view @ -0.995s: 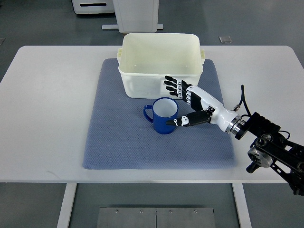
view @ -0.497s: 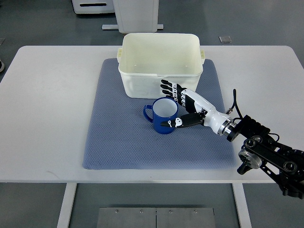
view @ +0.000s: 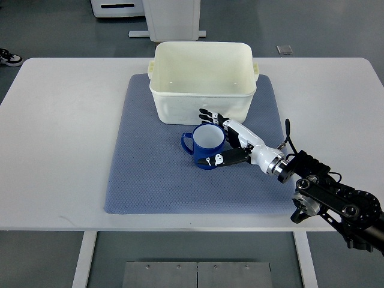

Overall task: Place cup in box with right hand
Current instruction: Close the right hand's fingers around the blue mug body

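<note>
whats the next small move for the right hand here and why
Probably close the fingers. The right hand brackets the blue cup, fingers spread behind it and thumb in front, but it looks not yet clamped. The cup stands upright on the mat, just in front of the empty box.

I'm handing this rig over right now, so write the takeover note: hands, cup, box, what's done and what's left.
Right hand: open, wrapped around the right side of the blue mug, thumb at the front, fingers behind; grasp not closed.
Left hand: not in view.
Blue mug: upright on the grey mat, handle pointing left, just in front of the white box.
Done: approach to the mug.
Left: close the grasp, lift, place in the box.
</note>
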`<action>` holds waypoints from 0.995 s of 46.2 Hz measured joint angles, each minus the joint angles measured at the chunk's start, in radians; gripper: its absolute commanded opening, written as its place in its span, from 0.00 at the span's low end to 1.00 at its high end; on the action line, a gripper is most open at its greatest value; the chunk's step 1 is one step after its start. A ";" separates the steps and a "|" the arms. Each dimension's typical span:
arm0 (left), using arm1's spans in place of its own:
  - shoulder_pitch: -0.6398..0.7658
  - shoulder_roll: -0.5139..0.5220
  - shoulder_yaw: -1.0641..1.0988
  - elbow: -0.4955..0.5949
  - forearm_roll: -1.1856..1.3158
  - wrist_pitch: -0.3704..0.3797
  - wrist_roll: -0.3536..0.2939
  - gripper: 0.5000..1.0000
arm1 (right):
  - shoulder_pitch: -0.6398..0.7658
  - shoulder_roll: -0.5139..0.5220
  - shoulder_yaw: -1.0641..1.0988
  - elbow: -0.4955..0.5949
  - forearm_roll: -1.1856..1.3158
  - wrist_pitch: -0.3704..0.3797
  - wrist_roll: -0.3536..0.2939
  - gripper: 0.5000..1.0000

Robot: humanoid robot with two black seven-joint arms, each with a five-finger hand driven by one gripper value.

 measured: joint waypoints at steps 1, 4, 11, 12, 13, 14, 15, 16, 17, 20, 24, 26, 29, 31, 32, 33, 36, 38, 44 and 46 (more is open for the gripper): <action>0.000 0.000 0.000 0.000 0.000 0.000 0.000 1.00 | 0.000 0.003 -0.001 -0.003 0.000 -0.001 0.001 0.99; 0.000 0.000 0.000 0.000 0.000 0.000 0.000 1.00 | 0.000 0.011 -0.001 -0.009 0.000 -0.006 0.004 0.99; 0.000 0.000 0.000 0.000 0.000 0.000 0.000 1.00 | 0.000 0.028 -0.004 -0.020 0.000 -0.015 0.004 0.99; 0.000 0.000 0.000 0.000 0.000 0.000 0.000 1.00 | 0.000 0.030 -0.005 -0.020 0.001 -0.015 0.004 0.99; 0.000 0.000 0.000 0.000 0.000 0.000 0.000 1.00 | 0.000 0.031 -0.007 -0.020 0.001 -0.015 0.004 0.99; 0.000 0.000 0.000 0.000 0.000 0.000 0.000 1.00 | 0.000 0.032 -0.008 -0.021 0.001 -0.015 0.004 0.99; 0.000 0.000 0.000 0.000 0.000 0.000 0.000 1.00 | 0.000 0.034 -0.009 -0.022 0.002 -0.016 0.004 0.99; 0.000 0.000 0.000 0.000 0.000 0.000 0.000 1.00 | 0.000 0.035 -0.010 -0.023 0.002 -0.016 0.004 0.99; 0.000 0.000 0.000 0.000 0.000 0.000 0.000 1.00 | 0.000 0.037 -0.010 -0.024 0.002 -0.018 0.004 0.99; 0.000 0.000 0.000 0.000 0.000 0.000 -0.001 1.00 | 0.000 0.042 -0.012 -0.029 0.002 -0.026 0.004 0.99; 0.000 0.000 0.000 0.000 0.000 0.000 -0.001 1.00 | 0.000 0.051 -0.012 -0.037 0.002 -0.040 0.004 0.99; 0.000 0.000 0.000 0.000 0.000 0.000 -0.001 1.00 | 0.000 0.055 -0.012 -0.043 0.002 -0.045 0.004 0.98; 0.000 0.000 0.000 0.000 0.000 0.000 -0.001 1.00 | 0.000 0.059 -0.012 -0.049 0.002 -0.048 0.004 0.93; 0.000 0.000 0.000 0.000 0.000 0.000 -0.001 1.00 | 0.000 0.060 -0.012 -0.051 0.003 -0.049 0.004 0.88; 0.000 0.000 0.000 0.000 0.000 0.000 -0.001 1.00 | 0.000 0.060 -0.012 -0.051 0.003 -0.049 0.004 0.84; 0.000 0.000 0.000 0.000 0.000 0.000 -0.001 1.00 | 0.000 0.060 -0.012 -0.051 0.004 -0.049 0.004 0.78; 0.000 0.000 0.000 0.000 0.000 0.000 -0.001 1.00 | 0.000 0.060 -0.012 -0.051 0.005 -0.049 0.006 0.56; 0.000 0.000 0.000 0.000 0.000 0.000 -0.001 1.00 | 0.000 0.061 -0.013 -0.051 0.006 -0.049 0.013 0.34; 0.000 0.000 0.000 0.000 0.000 0.000 -0.001 1.00 | 0.001 0.061 -0.028 -0.051 0.007 -0.047 0.051 0.00; 0.000 0.000 0.000 0.000 0.000 0.000 -0.001 1.00 | 0.001 0.061 -0.032 -0.051 0.007 -0.047 0.057 0.00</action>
